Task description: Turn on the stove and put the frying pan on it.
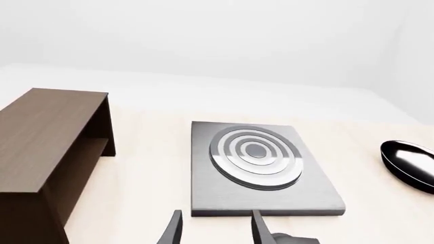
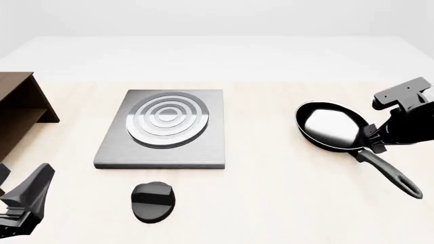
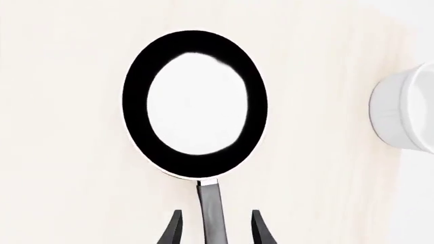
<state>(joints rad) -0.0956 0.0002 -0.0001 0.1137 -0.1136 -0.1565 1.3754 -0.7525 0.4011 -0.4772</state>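
The stove is a flat grey plate with silver burner rings, left of the table's middle. Its black oval knob lies apart, just in front of it. The frying pan sits to the right, its long handle pointing toward the near right. In the right wrist view my right gripper stands open, its fingers on either side of the pan handle with gaps both sides. My left gripper is open and holds nothing, near the front left corner, short of the stove.
A brown wooden shelf stands at the far left beside the stove. A white round object shows beside the pan in the right wrist view. Bare table lies between stove and pan.
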